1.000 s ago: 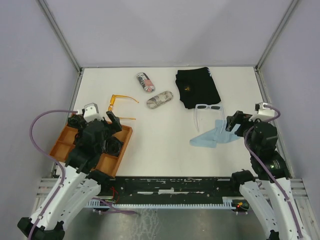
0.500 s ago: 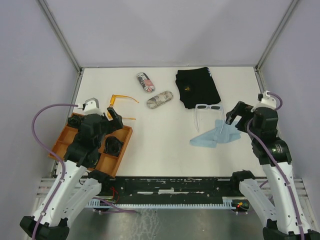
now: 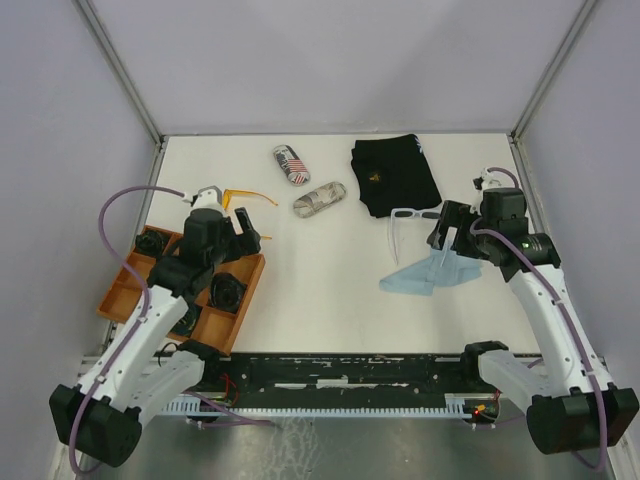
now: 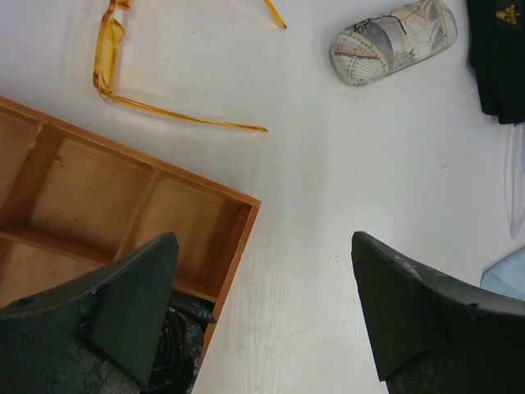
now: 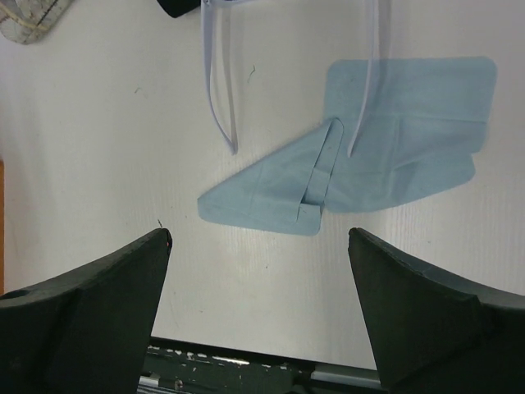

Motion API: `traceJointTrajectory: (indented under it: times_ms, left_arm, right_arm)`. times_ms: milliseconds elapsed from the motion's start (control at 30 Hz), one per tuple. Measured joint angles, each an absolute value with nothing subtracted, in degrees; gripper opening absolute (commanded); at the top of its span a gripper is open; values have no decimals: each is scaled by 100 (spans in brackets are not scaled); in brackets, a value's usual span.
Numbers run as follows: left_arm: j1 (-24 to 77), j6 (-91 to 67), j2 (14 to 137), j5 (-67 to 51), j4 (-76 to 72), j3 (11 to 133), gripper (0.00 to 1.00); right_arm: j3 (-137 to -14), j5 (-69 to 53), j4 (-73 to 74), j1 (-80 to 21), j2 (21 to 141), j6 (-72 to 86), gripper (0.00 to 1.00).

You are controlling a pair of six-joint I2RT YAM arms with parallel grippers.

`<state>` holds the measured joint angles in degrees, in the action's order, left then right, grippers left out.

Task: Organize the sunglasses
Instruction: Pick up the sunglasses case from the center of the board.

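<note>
Left pincer (image 4: 262, 254): jaws wide apart, nothing between them, positioned above the far right corner of the orange tray (image 4: 82, 197), which sits at the table's (image 3: 330, 260) near left corner. The orange-amber sunglasses (image 4: 109, 45) lie unfolded on the table just beyond the tray's far side, toward the left edge, one arm running close along the tray wall. Right pincer (image 5: 258, 246): jaws wide apart, empty, poised over the light blue cloth (image 5: 394, 139) toward the right edge. The white sunglasses (image 3: 413, 214) lie unfolded at the near edge of a black fabric (image 3: 395, 175), arms pointing toward the near edge; one arm tip rests on the blue cloth, the other on bare table beside it. Two printed cases (image 3: 291, 164) (image 4: 394, 41) lie toward the far edge, left of the black fabric.
</note>
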<state>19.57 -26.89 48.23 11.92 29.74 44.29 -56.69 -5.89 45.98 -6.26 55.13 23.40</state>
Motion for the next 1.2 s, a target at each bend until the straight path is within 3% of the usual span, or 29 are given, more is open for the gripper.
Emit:
traceJointTrajectory:
  times_ms: [300,767,1200]
  left_arm:
    - [2021,-2626,6394,821,2462,5011,92]
    - [2036,-1927,7736,67,392,5542,90]
    - [2043,-342,9795,-1433,602,7223,99]
  right_arm:
    - [-5677,-969,4786,-624,5717,2152,98]
    - [-5098,-1649,4904,-620,4965,2115,99]
    - [-5022,-1796,5140,-620,4622,2005,99]
